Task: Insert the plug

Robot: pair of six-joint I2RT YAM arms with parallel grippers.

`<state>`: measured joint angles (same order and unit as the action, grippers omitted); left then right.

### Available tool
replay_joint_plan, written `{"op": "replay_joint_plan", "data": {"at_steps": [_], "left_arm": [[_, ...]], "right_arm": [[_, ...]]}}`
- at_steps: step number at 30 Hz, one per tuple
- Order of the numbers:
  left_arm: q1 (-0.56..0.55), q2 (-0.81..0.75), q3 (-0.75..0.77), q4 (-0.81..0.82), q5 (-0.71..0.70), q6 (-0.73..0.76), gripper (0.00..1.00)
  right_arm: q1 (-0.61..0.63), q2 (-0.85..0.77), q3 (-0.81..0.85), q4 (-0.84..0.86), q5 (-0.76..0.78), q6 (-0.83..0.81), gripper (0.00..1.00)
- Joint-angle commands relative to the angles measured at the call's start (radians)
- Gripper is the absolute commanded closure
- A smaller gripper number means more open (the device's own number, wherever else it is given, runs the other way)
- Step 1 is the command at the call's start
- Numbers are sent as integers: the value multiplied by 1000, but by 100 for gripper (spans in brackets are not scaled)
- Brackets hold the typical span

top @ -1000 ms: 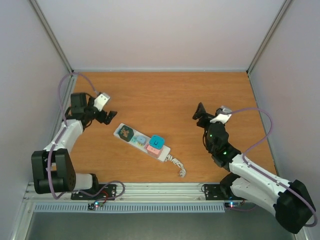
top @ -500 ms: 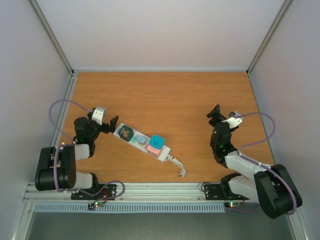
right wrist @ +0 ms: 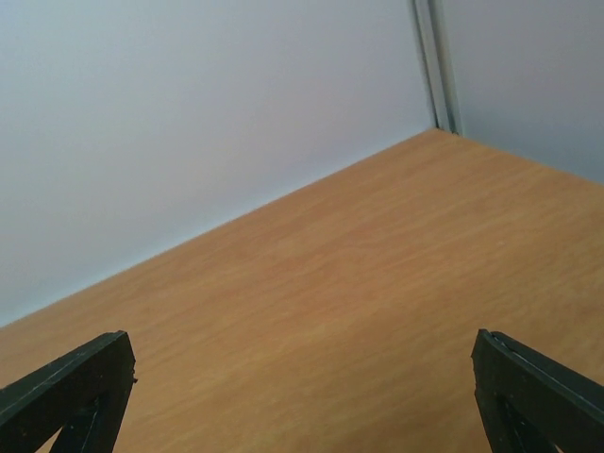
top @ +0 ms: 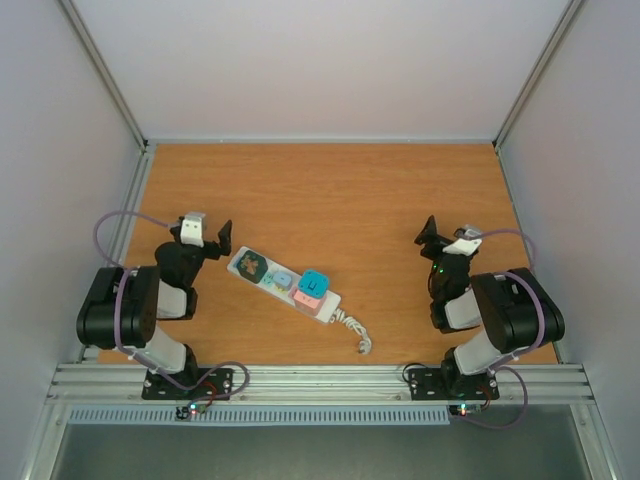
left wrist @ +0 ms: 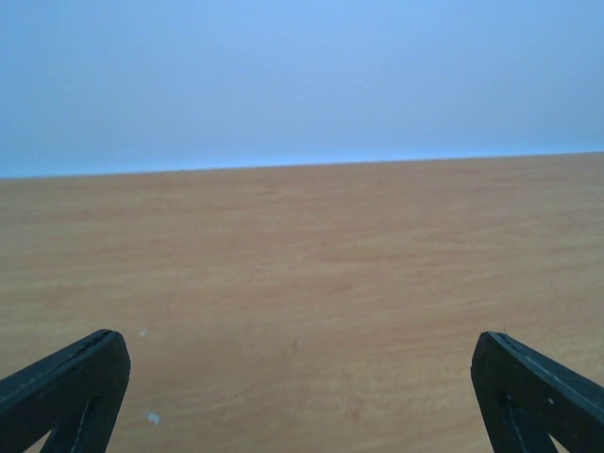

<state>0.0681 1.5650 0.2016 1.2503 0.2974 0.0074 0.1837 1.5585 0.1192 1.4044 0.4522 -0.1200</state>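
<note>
White walls box in a wooden desk [top: 350, 190]. The power strip [top: 284, 282] lies between the two hands, nearer the left hand [left wrist: 297, 342]. A teal plug [top: 313, 284] seems seated in it, so the job looks done. The left hand and the right hand [right wrist: 302, 342] are both spread wide, holding nothing.

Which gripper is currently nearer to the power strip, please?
Left. The left gripper is just beside the power strip's left end; the right gripper is well away, beyond its other end.
</note>
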Motion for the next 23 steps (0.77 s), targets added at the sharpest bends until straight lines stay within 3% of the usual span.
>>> {"op": "replay_joint_plan", "data": {"at_steps": [1,2,4,5,7,23], "left_arm": [[-17,-8,31,44,-65,30,0],[-17,-3,26,64,-67,29,0],[-18,-5,28,57,-65,24,0],[-17,-5,28,58,-67,25,0],[-17,-4,27,62,-66,23,0],[-19,-4,27,59,-70,26,0]], "right_arm": [[-148,51,26,140,-333,53,2],[-153,60,30,173,-345,51,2],[-158,25,123,-104,-352,72,1],[-160,46,102,-1,-355,63,2],[-159,20,114,-63,-337,73,2],[-159,30,108,-35,-336,71,2]]}}
